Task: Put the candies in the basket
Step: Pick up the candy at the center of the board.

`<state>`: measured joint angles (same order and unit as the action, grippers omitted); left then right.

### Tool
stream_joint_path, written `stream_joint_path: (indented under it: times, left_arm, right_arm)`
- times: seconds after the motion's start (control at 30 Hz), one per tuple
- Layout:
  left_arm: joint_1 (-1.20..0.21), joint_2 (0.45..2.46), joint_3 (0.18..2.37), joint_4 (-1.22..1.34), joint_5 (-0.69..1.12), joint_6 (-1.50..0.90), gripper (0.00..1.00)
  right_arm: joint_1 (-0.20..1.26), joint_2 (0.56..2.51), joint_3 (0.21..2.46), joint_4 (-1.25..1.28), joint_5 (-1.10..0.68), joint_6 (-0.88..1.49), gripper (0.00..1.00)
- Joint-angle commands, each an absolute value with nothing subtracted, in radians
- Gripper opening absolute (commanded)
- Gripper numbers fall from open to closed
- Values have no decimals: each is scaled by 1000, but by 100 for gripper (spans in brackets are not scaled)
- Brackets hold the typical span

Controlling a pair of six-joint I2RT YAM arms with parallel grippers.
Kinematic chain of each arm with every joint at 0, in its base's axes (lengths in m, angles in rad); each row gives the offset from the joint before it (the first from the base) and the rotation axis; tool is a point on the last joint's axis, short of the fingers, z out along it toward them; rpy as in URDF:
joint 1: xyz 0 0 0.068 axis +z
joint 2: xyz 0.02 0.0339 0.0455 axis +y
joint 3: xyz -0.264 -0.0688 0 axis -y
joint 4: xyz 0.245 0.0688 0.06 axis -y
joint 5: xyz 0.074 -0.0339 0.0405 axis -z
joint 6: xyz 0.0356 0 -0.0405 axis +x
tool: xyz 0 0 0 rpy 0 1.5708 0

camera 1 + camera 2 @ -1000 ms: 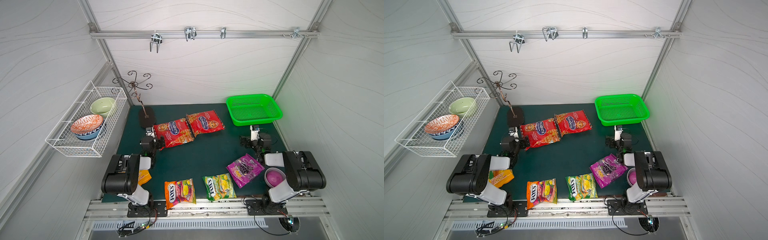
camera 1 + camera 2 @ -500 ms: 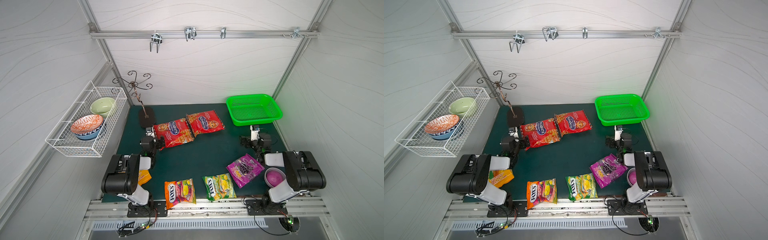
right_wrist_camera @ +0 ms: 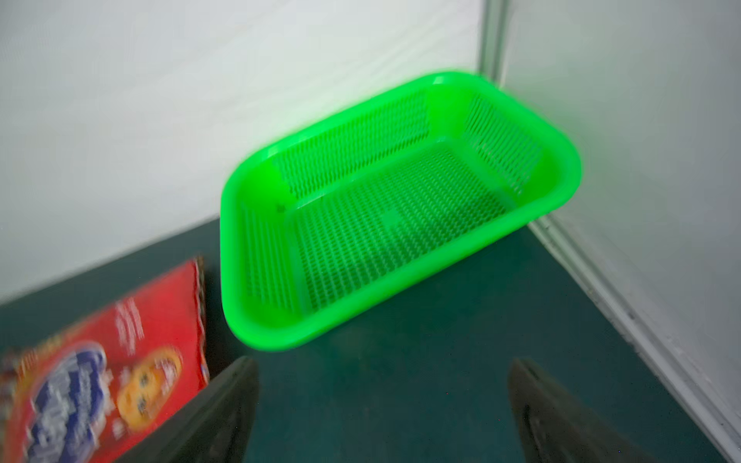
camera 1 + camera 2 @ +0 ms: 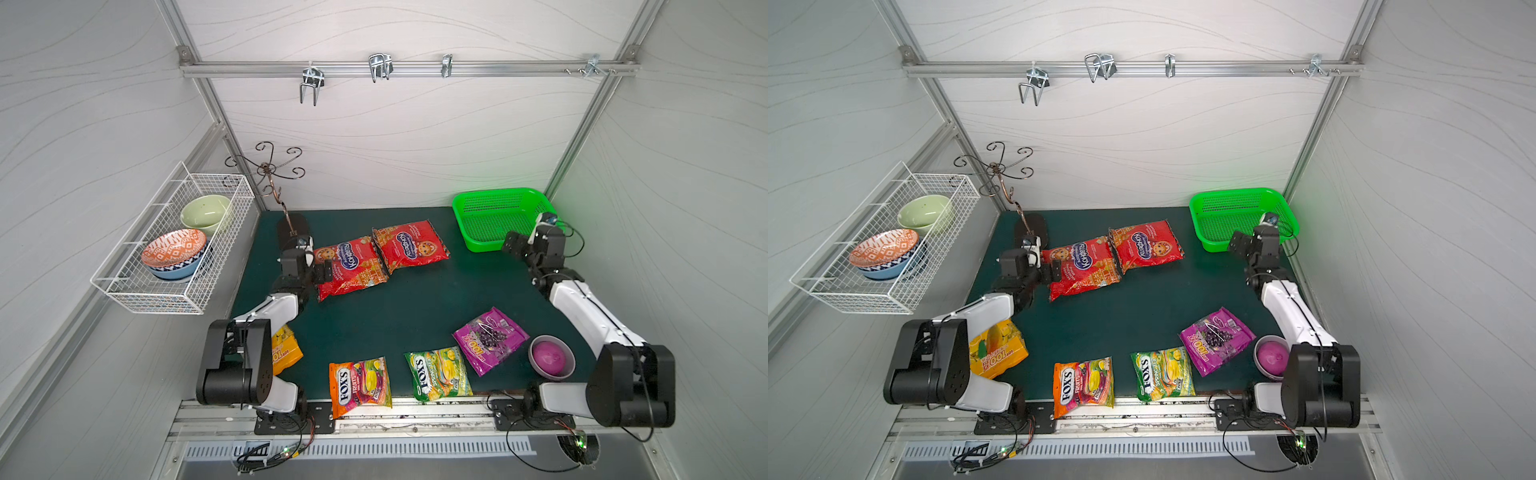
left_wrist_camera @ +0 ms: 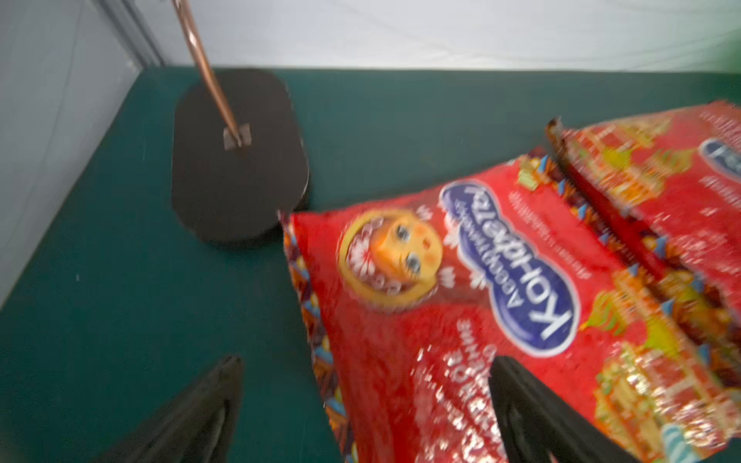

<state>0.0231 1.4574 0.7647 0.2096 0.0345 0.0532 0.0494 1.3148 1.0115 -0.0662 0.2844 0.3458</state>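
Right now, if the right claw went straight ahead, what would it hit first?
Likely the green basket, its near wall; the right claw points at it, though depth is unclear.

Left of frame, both top views: white wire basket (image 4: pixel 166 297) hung on the side wall. Inside it, a pale green bowl (image 4: pixel 205 212) sits toward the back. Toward the front, an orange-patterned bowl (image 4: pixel 173 247) is stacked in a blue bowl (image 4: pixel 176 272).

Upper-left corner of the dark green mat (image 4: pixel 415 307): scrolled metal stand (image 4: pixel 266 170), thin stem leaning, on a dark oval base (image 4: pixel 301 224).

Upper frame: aluminium rail (image 4: pixel 498 70) across the back wall, with metal hooks (image 4: pixel 311 83) hanging from it.

Lower right: grey bowl with purple inside (image 4: pixel 550 357), upright on the mat.
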Motion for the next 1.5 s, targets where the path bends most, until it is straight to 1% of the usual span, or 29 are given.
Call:
stream_joint_path:
  times: [0.0, 0.07, 0.1, 0.13, 0.23, 0.33, 0.4, 0.5, 0.63, 0.77, 0.87, 0.93, 1.0, 1.13, 1.23, 1.33, 1.4, 1.47]
  left_arm:
    - [19, 1402, 887, -110, 163, 118, 99]
    - [19, 1410, 927, -179, 238, 110, 99]
    - [18, 1427, 957, -229, 278, 97, 99]
    - [18, 1446, 982, -269, 310, 81, 99]
    - [18, 1525, 1054, -364, 388, 24, 99]
    - [20, 1569, 1086, -401, 412, 1, 99]
    - [20, 1571, 1074, -390, 417, -1, 99]
    - [20, 1560, 1056, -373, 394, 8, 99]
    - [20, 1549, 1025, -337, 314, 18, 99]
    - [20, 1555, 1007, -316, 322, 27, 99]
    - [20, 1555, 1005, -310, 319, 25, 99]
    - [19, 1552, 1006, -315, 325, 27, 98]
    - [16, 1549, 1012, -312, 334, 33, 97]
    - [-3, 1559, 1048, -316, 308, 71, 97]
    - [-13, 1586, 1089, -310, 286, 99, 97]
    - [-12, 1628, 1149, -316, 263, 116, 97]
    - [-13, 1684, 1219, -339, 250, 135, 97]
    - [-13, 1754, 1300, -368, 232, 153, 95]
  right_arm:
    - [27, 1306, 1072, -444, 300, 528, 99]
    - [38, 1308, 1062, -394, 152, 518, 99]
    - [72, 1318, 1057, -352, 88, 500, 99]
    - [118, 1334, 1062, -332, 63, 481, 99]
    - [328, 1426, 1120, -311, 125, 431, 99]
    - [423, 1510, 1145, -257, 88, 515, 99]
    - [437, 1555, 1130, -187, 24, 599, 98]
    - [436, 1617, 1110, -122, 0, 719, 97]
    - [436, 1682, 1097, -68, 54, 799, 95]
    - [408, 1740, 1068, 7, 69, 880, 84]
    - [389, 1785, 1052, 95, 56, 939, 80]
    - [383, 1822, 1056, 147, 43, 975, 76]
    - [383, 1851, 1067, 182, 41, 998, 74]
    - [383, 1913, 1112, 199, 60, 1048, 70]
    - [383, 1964, 1129, 246, 54, 1095, 62]
    - [386, 2011, 1129, 330, 49, 1132, 57]
    - [384, 2043, 1137, 374, 48, 1157, 47]
    - [380, 2064, 1140, 419, 38, 1172, 31]
